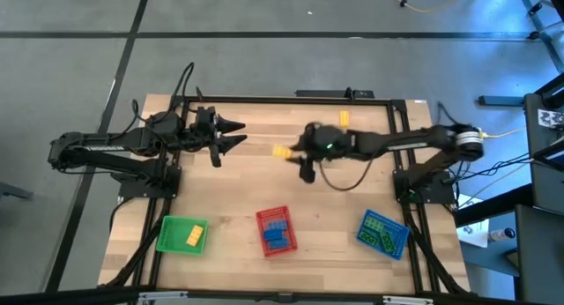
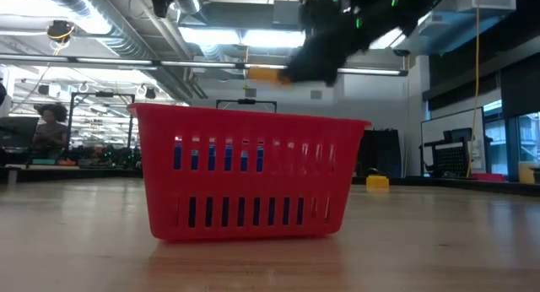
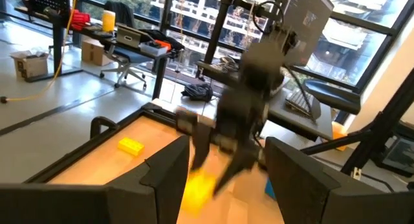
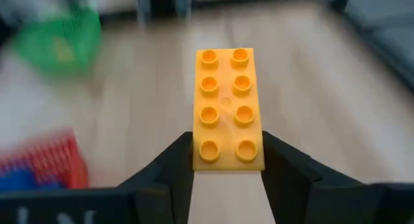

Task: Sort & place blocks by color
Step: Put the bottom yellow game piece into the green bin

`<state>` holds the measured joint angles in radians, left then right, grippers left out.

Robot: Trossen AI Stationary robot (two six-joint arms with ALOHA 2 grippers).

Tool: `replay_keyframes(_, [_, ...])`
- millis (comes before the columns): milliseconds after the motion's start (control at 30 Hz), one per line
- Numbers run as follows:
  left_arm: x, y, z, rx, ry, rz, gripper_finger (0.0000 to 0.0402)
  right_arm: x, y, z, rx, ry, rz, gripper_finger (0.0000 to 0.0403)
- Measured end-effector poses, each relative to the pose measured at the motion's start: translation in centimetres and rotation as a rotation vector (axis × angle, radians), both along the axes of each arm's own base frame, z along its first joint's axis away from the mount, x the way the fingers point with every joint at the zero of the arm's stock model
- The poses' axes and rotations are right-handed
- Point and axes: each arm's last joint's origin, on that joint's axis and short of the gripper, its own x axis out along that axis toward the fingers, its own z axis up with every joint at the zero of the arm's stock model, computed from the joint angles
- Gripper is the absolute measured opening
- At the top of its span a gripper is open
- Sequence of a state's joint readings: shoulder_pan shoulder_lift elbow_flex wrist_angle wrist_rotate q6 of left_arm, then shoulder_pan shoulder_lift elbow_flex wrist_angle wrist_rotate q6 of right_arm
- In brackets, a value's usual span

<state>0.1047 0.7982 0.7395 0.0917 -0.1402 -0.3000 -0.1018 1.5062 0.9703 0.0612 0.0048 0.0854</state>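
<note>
Above table centre, right gripper point(image 4: 228, 160) outstretched, jaws pinching 1 yellow block point(image 4: 228, 107); left gripper point(image 1: 236, 133) jaws spread.

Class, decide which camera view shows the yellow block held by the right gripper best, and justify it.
The right wrist view: the held yellow block fills the centre, studs visible, between the right gripper fingers. High view shows it small; low view partly hidden, raised; left wrist view blurred.
</note>
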Motion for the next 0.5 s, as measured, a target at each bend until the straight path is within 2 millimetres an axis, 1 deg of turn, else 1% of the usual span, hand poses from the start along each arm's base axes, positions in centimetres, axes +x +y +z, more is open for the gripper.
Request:
replay_keyframes(133, [0.3, 0.1, -0.1, -0.001, 0.003, 0.013, 0.0194, -0.2, 0.0, 4.0, 0.016, -0.299, -0.021, 0.0147])
replay_keyframes(200, [0.7, 0.1, -0.2, -0.002, 0.003, 0.022, 0.0194, 0.0, 0.3, 5.3, 0.044, -0.43, -0.015, 0.0147])
replay_keyframes(267, [1.0, 0.2, 0.1, 0.002, -0.042, 0.025, 0.0194, 0.2, 0.7, 6.0, 0.056, -0.524, -0.003, 0.0146])
replay_keyframes(333, [1.6, 0.2, 0.1, 0.004, -0.058, 0.024, 0.0194, 0.2, 0.9, 6.4, 0.068, -0.57, 0.003, 0.0147])
replay_keyframes(500, [3.1, 0.3, -0.3, 0.008, -0.084, -0.019, 0.0199, 0.2, 1.1, 6.9, 0.091, -0.628, 0.007, 0.0147])
